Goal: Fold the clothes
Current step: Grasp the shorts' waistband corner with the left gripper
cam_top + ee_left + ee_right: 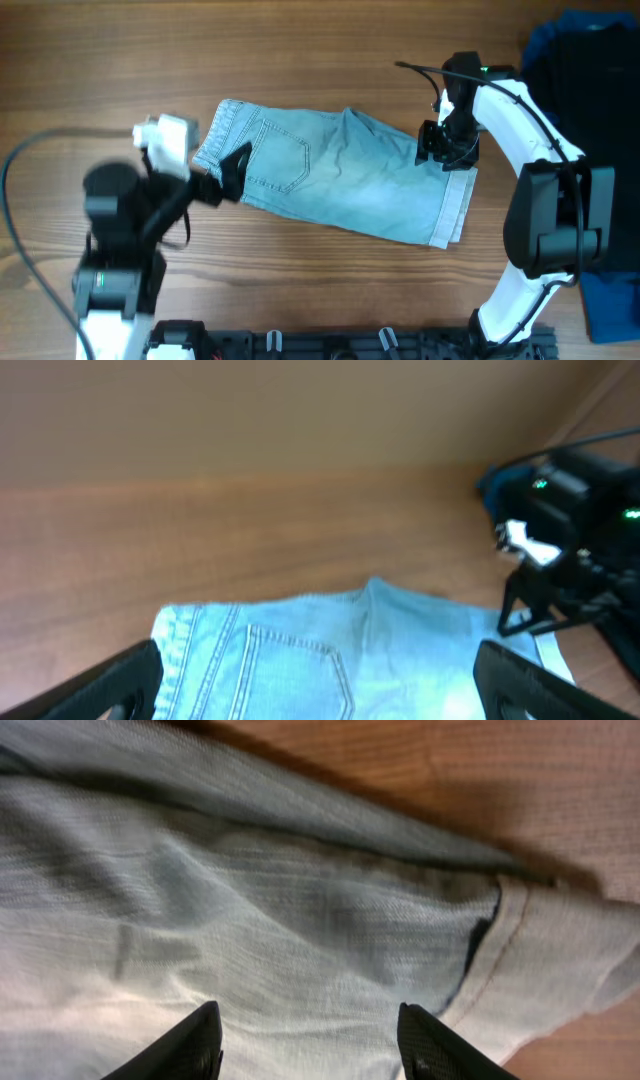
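The light blue denim shorts (340,175) lie folded lengthwise on the wooden table, waistband at the left, hemmed legs at the right. A stitched back pocket shows in the left wrist view (300,670). My left gripper (228,175) is open over the waistband end, fingers apart (315,695), holding nothing. My right gripper (440,148) is open just above the leg end, its fingers spread over the denim (310,1050) near the hem (510,960).
A dark royal-blue garment (570,40) and a black garment (615,120) lie at the right edge of the table. More blue cloth (612,305) sits at the lower right. A black rail (330,342) runs along the front edge.
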